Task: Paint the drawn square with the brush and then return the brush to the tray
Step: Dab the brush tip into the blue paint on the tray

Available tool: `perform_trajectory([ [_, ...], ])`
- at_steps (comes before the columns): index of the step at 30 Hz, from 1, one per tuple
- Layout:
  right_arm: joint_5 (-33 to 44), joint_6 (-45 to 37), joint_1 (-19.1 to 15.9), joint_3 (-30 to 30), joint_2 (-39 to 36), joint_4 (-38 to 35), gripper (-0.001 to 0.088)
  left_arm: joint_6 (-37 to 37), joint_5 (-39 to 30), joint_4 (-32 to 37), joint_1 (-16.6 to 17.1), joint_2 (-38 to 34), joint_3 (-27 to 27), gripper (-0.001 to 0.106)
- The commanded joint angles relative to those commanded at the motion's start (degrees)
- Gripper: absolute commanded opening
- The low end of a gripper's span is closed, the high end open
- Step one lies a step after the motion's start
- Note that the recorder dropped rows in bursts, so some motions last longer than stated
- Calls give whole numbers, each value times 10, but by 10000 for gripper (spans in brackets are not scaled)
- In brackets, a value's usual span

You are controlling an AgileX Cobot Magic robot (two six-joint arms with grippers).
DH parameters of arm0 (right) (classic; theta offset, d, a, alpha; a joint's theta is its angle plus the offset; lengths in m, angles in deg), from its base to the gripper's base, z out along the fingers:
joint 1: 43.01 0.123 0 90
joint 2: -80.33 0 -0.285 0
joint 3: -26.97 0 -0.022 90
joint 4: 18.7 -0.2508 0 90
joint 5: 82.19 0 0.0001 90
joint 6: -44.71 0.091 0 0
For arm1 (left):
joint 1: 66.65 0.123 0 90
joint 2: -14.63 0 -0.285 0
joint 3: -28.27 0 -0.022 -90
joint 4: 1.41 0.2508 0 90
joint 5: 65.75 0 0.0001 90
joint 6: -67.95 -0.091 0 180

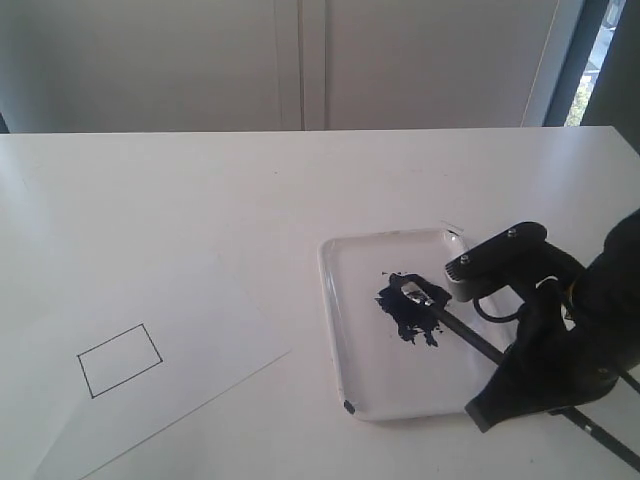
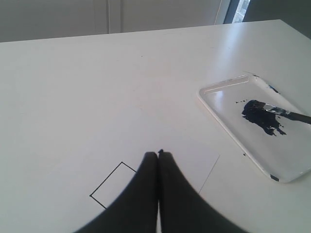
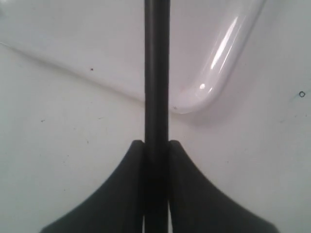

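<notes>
The drawn square is a thin black outline on the white paper sheet, blank inside. The white tray lies to its right with a dark blue paint blot. The brush lies slanted with its stained tip in the blot. My right gripper is shut on its black handle, just outside the tray's corner. My left gripper is shut with nothing in it, held well above the table and pointing nearly level. The left wrist view also shows the tray and brush.
The white table runs back to a pale wall, with a window strip at the far right. The paper's right corner ends a short way from the tray. The right arm's body hangs over the table's right front.
</notes>
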Motion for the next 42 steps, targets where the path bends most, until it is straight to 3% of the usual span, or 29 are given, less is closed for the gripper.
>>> perform_trajectory([
  [12, 8, 75, 0, 0, -23, 89, 0, 0, -2, 0, 0, 0, 0, 0],
  [27, 6, 9, 0, 0, -27, 18, 0, 0, -2, 0, 0, 0, 0, 0],
  [34, 3, 83, 0, 0, -27, 73, 0, 0, -2, 0, 0, 0, 0, 0],
  [38, 6, 83, 0, 0, -27, 65, 0, 0, -2, 0, 0, 0, 0, 0],
  [42, 9, -14, 0, 0, -27, -25, 0, 0, -2, 0, 0, 0, 0, 0],
])
